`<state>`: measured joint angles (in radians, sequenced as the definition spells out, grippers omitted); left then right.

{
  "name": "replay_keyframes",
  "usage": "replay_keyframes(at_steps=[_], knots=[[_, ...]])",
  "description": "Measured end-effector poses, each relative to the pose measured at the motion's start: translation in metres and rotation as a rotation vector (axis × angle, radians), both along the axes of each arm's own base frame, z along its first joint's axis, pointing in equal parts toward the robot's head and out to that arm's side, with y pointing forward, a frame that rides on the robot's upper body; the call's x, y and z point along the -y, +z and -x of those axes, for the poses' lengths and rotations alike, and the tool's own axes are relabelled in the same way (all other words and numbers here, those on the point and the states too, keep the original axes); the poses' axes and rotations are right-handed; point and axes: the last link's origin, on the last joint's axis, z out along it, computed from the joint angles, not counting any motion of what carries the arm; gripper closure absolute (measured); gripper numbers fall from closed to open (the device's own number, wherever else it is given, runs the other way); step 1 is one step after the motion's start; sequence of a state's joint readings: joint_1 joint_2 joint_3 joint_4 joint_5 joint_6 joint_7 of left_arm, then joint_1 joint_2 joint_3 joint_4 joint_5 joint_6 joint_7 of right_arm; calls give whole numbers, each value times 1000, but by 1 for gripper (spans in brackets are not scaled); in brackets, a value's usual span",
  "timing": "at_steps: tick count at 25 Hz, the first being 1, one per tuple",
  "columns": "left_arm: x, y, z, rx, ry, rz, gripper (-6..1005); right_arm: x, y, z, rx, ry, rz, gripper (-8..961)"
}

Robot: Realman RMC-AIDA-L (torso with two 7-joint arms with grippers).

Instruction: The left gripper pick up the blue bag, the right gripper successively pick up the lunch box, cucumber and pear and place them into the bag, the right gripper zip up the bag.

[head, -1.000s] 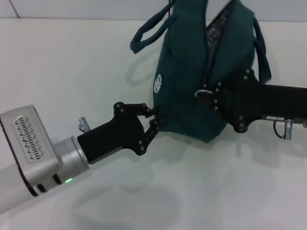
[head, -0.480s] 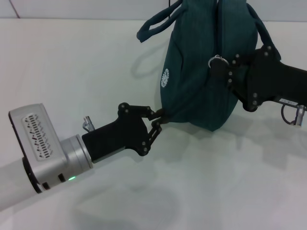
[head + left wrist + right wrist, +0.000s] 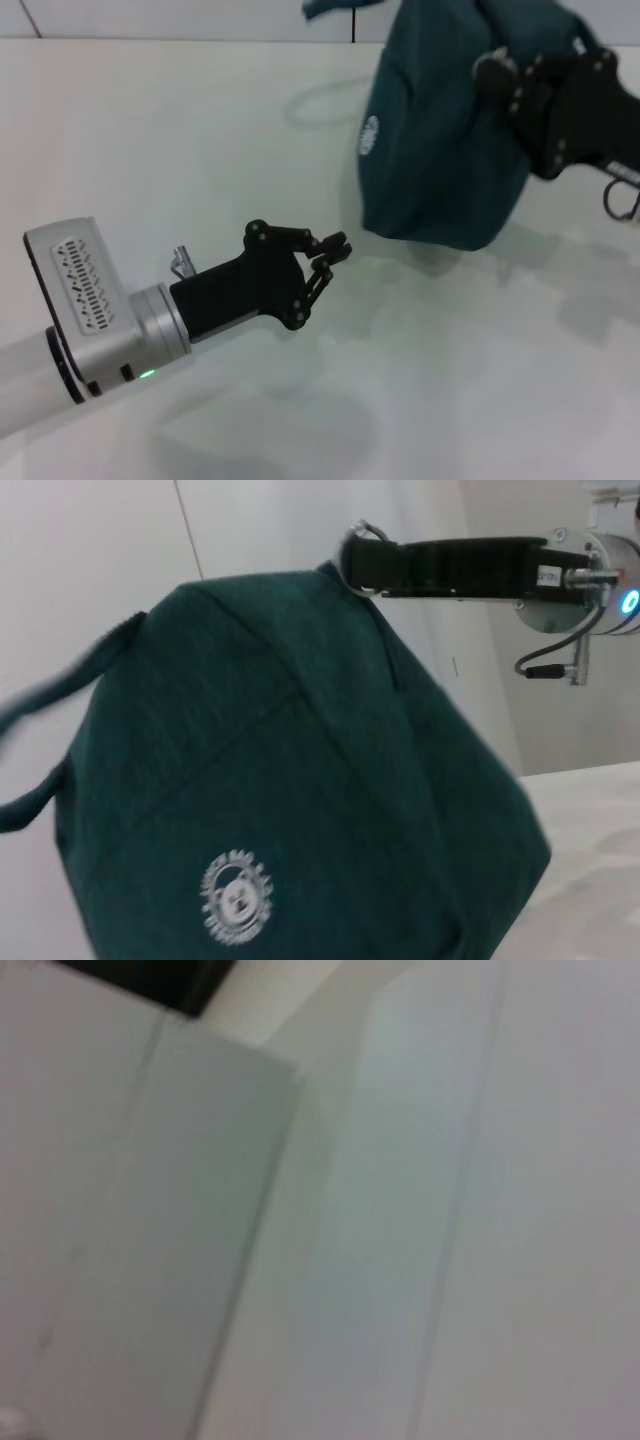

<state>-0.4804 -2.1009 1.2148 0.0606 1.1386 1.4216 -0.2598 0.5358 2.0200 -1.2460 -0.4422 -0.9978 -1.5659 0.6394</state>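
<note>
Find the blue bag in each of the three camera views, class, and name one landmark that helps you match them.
Head view: the blue bag sits upper right, held up by the right pincer, clear of the left pincer.
Left wrist view: the bag fills most of the picture.
Right wrist view: not in it.
Shared landmark: the round white logo on the bag's side.

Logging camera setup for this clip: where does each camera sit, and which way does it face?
Head view: looks down at the white table; shows left gripper, right gripper, blue bag.
Left wrist view: faces the blue bag and right gripper, both shared with the head view.
Right wrist view: only pale surfaces.
</note>
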Motion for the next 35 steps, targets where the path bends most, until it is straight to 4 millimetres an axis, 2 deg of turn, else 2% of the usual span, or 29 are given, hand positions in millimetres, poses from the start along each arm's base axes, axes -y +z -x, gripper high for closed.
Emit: replay_keyframes(at_steps=[4,9,16,20,31,35], knots=[[1,-2,0,-12,-11,16,940,-3,4,-4,-50,-37,-54,946],[2,-3,-3,-5,-26,22,997,-2,1,-3,-42,-31,-49,946],[1,12,-18,170,-11,38,924,2,-4,-4,-22,-19,-34,946],[-1,16,-22,212,-3,40,883,3,-6,-4,-10,-8,-45,946],[-17,12,-38,299,80,182,621,7,-16,-1,30,35,-45,945],[-22,9,-39,287,101,181,436,7,-18,0,35,39,-38,945]])
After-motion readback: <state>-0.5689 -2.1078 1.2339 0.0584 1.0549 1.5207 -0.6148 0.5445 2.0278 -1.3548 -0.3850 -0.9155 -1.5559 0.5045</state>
